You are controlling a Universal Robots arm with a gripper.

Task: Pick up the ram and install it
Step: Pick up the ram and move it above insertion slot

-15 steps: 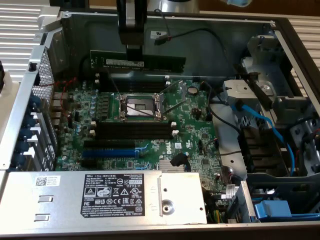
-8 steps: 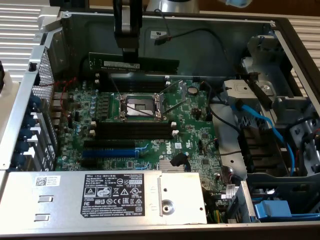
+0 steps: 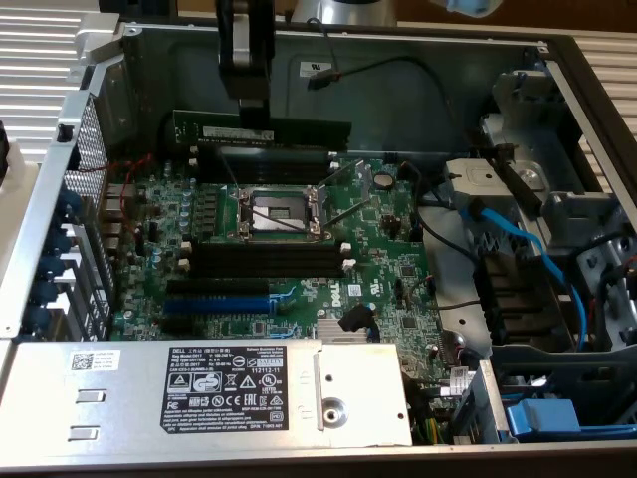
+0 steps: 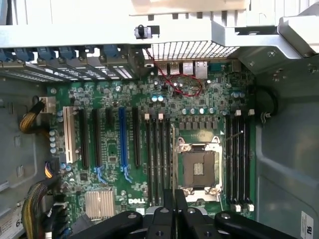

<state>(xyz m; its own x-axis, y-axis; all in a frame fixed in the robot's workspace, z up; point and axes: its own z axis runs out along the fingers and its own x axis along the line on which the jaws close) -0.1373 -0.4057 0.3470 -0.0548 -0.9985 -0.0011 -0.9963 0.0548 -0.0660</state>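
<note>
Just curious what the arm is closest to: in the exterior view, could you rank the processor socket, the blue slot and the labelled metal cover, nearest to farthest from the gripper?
1. Processor socket, mid-board, just below the gripper holding the ram.
2. Blue expansion slot, lower on the board, toward the exterior view's left.
3. Labelled metal cover, at the view's bottom.

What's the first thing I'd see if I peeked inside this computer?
The big green motherboard fills the middle of the open case, with a shiny square socket at its centre. At the board's far side, the black tool grips the ram, a long thin stick, just by the black memory slots.
</note>
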